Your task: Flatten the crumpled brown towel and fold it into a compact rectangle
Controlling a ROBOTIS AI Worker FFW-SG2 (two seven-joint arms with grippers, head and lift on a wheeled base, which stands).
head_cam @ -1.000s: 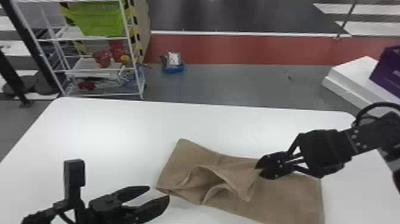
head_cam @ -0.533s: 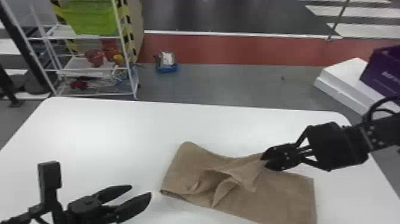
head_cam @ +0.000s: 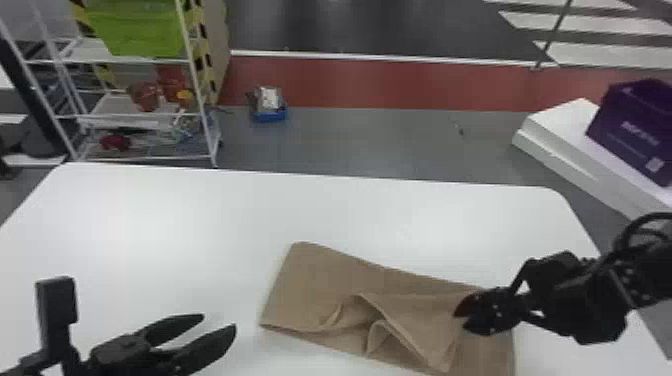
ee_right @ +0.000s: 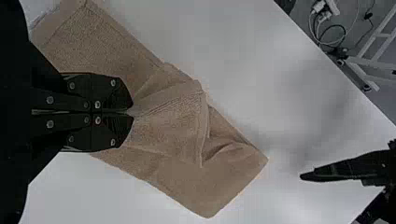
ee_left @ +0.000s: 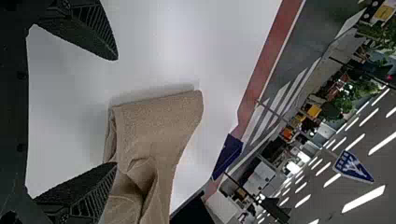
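Beneath the right tool, clamped on the towel, cloth is hidden; the left tool gapes.

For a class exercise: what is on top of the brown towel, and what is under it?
On top, the right claw pinches a fold of the towel. White table shows beside it; what lies beneath is covered, so unseen.

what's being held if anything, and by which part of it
The brown towel, pinched by the right gripper at a creased fold of its upper layer, between its ends. The left gripper, open, holds nothing.
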